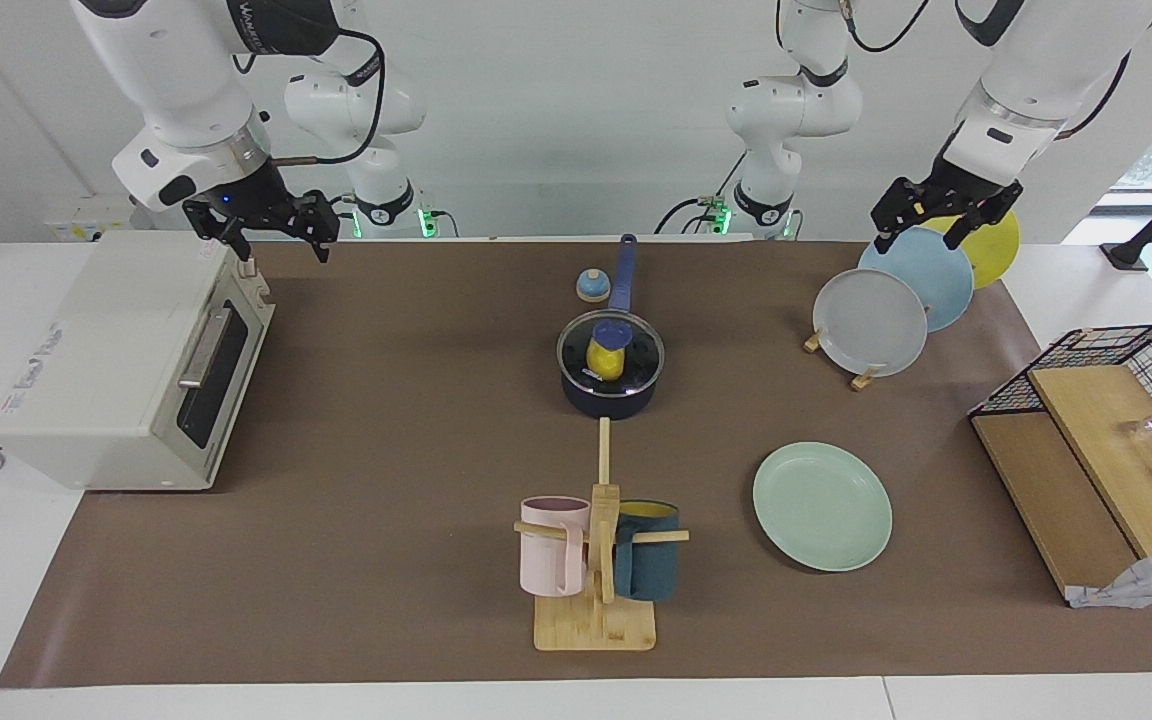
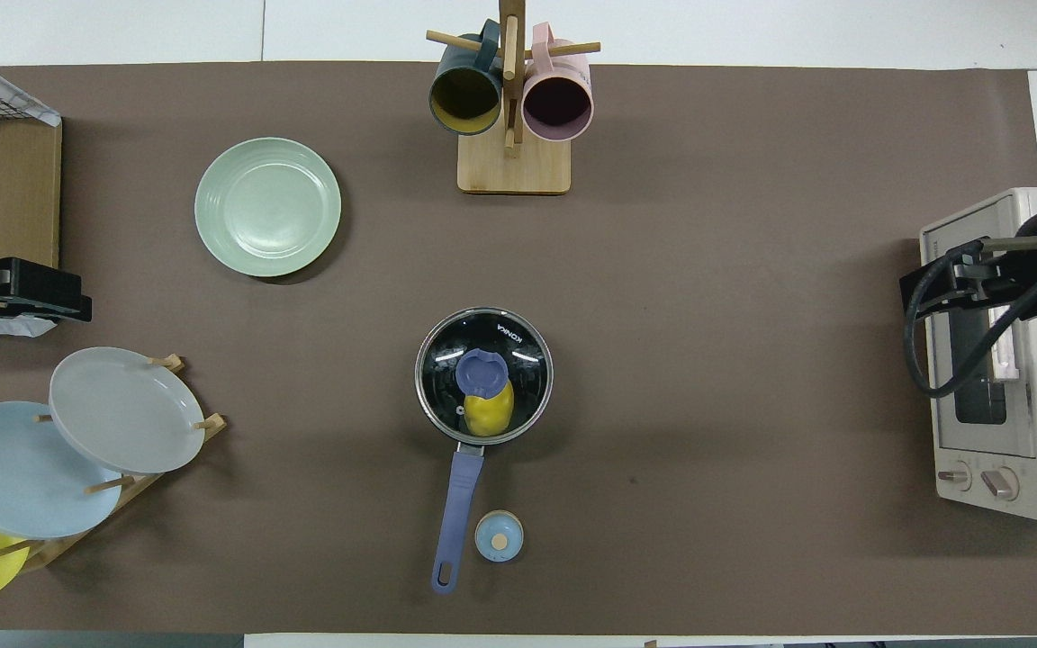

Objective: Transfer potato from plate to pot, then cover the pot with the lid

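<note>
1. Potato (image 1: pixel 605 362): we record it inside the pot (image 1: pixel 608 398), seen yellow through the glass.
2. Lid (image 1: pixel 610 350): seated on the pot's rim, blue knob at centre. The overhead view shows lettering on the glass, which the facing view does not.
3. The pot stands mid-table, its long handle pointing toward the robots, with a small bell (image 1: pixel 592 286) just beside the handle.
4. Plate (image 1: pixel 822 506): mint-green, bare, lying flat farther from the robots than the pot, toward the left arm's end.
5. Left gripper (image 1: pixel 929 227): raised near the rack of upright plates (image 1: pixel 870 322), fingers spread, holding nothing.
6. Right gripper (image 1: pixel 274 232): raised over the toaster oven (image 1: pixel 126 365), fingers apart, holding nothing.
7. Surface: a brown mat (image 1: pixel 386 450) on a white table. A wooden mug tree (image 1: pixel 598 560) bearing a pink mug and a dark teal mug stands farther from the robots than the pot. A wire basket with wooden boards (image 1: pixel 1086 450) sits at the left arm's end.
8. Views: the facing view shows part of both arms against a white wall. The overhead view shows the oven's dials (image 2: pixel 978 480).
</note>
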`<state>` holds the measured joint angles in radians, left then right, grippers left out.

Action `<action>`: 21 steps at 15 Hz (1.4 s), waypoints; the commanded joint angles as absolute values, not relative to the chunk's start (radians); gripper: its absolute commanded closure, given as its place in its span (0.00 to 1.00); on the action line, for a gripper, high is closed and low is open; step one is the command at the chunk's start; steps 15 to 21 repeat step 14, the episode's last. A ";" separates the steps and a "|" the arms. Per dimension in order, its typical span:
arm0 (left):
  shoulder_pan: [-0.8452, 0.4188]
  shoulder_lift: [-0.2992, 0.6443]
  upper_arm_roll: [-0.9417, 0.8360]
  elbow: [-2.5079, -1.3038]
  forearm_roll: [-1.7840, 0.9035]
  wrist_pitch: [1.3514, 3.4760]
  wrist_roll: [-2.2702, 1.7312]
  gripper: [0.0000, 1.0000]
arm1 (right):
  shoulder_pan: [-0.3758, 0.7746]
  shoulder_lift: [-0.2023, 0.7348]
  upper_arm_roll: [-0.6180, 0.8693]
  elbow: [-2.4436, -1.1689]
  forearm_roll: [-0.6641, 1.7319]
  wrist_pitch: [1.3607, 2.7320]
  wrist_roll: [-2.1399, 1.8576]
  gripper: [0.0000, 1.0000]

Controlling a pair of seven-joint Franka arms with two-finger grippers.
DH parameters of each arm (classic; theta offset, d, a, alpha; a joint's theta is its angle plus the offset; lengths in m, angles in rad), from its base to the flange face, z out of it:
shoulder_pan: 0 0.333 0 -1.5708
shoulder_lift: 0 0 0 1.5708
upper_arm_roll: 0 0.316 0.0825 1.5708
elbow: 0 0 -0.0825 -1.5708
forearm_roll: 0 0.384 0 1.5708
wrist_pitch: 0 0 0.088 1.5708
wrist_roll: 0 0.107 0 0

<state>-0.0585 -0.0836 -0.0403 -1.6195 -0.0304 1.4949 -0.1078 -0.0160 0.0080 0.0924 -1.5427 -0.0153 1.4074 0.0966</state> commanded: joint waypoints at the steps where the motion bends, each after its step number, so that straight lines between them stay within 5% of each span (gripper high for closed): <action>1: -0.049 -0.095 -0.041 -1.634 -0.043 1.506 -0.112 0.00 | -0.029 -0.012 0.097 -1.565 0.006 1.405 0.081 0.00; 21: -0.049 -0.094 -0.040 -1.626 -0.044 1.508 -0.117 0.00 | -0.081 -0.003 0.095 -1.562 0.002 1.491 0.083 0.00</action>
